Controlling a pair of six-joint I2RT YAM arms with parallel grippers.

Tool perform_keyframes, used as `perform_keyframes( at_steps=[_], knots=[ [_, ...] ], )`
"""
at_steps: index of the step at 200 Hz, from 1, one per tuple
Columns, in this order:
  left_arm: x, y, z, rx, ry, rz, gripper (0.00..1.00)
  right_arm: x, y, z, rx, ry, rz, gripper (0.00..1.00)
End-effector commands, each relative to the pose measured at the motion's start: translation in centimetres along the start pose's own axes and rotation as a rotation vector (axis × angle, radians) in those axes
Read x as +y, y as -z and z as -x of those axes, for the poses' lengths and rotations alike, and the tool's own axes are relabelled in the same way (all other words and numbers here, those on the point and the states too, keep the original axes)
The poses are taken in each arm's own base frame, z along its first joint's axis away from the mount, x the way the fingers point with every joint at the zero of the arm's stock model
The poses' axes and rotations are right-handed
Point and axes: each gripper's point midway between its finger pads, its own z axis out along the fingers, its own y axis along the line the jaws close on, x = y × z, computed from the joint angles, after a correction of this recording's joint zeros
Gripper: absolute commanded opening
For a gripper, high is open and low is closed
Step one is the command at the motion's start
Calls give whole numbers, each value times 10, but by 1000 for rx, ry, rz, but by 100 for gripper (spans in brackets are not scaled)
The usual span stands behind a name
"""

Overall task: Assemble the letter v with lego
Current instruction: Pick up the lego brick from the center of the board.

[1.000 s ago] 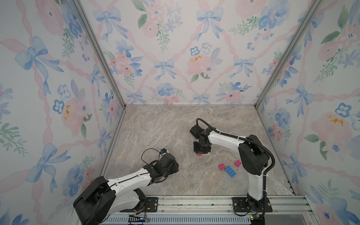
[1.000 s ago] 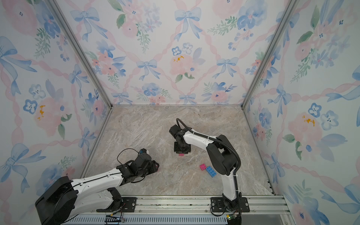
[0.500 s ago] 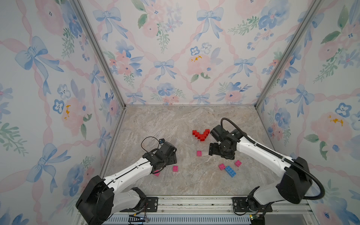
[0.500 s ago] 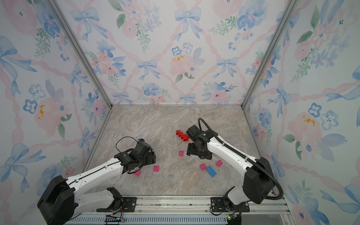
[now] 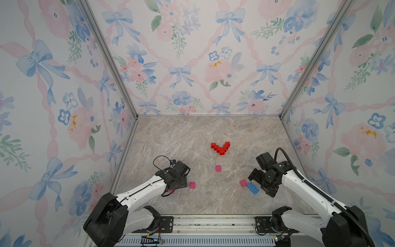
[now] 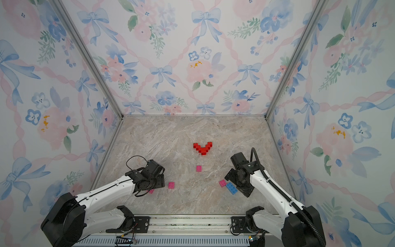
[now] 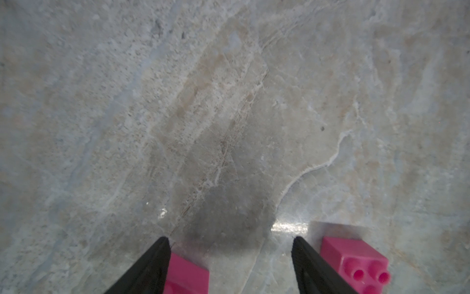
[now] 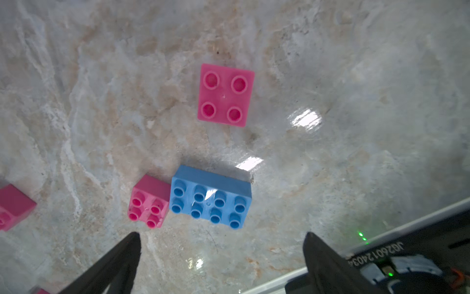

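Note:
A red lego V [image 5: 220, 148] [image 6: 203, 148] lies flat mid-table, free of both grippers. My left gripper [image 5: 178, 186] [image 7: 230, 244] hangs open over the table near the front left. One pink brick [image 7: 188, 275] lies inside its jaws beside one finger, and another pink brick [image 7: 356, 262] [image 5: 192, 184] lies outside them. My right gripper [image 5: 261, 184] [image 8: 221, 238] stands wide open and empty above a blue brick [image 8: 211, 198] [image 5: 252, 188]. A small pink brick [image 8: 150, 201] [image 5: 243, 183] touches that blue brick's end.
A lone pink brick [image 5: 218, 168] [image 6: 199, 168] sits below the V. A further pink square [image 8: 225, 95] lies past the blue brick. Flowered walls [image 5: 64, 128] close in three sides, and a metal rail [image 5: 213, 222] runs along the front edge.
The right arm has pulled back from the red V to the front right and opened wide. The left gripper has opened and shifted slightly over the pink bricks.

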Motion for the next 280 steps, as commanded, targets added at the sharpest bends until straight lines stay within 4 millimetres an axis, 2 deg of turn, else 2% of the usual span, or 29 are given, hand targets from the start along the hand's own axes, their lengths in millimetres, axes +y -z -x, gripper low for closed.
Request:
perform_keyframes(
  at_steps=[1, 40, 107, 136, 162, 180, 201, 214, 220, 232, 255, 276, 280],
  knots=[
    [7, -4, -6, 11, 14, 15, 77, 11, -8, 7, 5, -95, 74, 98],
    [1, -10, -14, 43, 30, -20, 73, 22, -20, 7, 45, -75, 63, 91],
    [-28, -9, -26, 67, 67, -127, 65, 6, -49, -13, 116, -55, -26, 90],
    [-46, -7, -29, 75, 81, -186, 64, 2, -59, -18, 132, -56, -42, 85],
    [-56, 0, -24, 62, 86, -218, 63, 3, -58, -17, 123, -44, -51, 75],
    [-63, 7, -13, 30, 83, -241, 63, 1, -52, -16, 115, -21, -66, 68],
    [-70, 12, -3, 16, 75, -257, 64, 0, -39, -13, 103, 6, -73, 60],
    [-73, 14, 4, 9, 64, -264, 65, 2, -24, -8, 79, 43, -80, 53],
    [-73, 14, 9, 3, 61, -264, 65, 6, -15, -5, 60, 76, -76, 48],
    [-71, 17, 19, -13, 65, -269, 66, 19, 1, 0, 39, 147, -71, 42],
    [-58, 17, 45, -52, 74, -258, 68, 81, 22, -1, 35, 420, -21, 31],
    [-42, 17, 66, -92, 80, -225, 68, 141, 24, -16, 66, 671, -36, 23],
    [-39, 17, 70, -101, 81, -216, 68, 152, 19, -19, 75, 704, -44, 22]
  ],
)
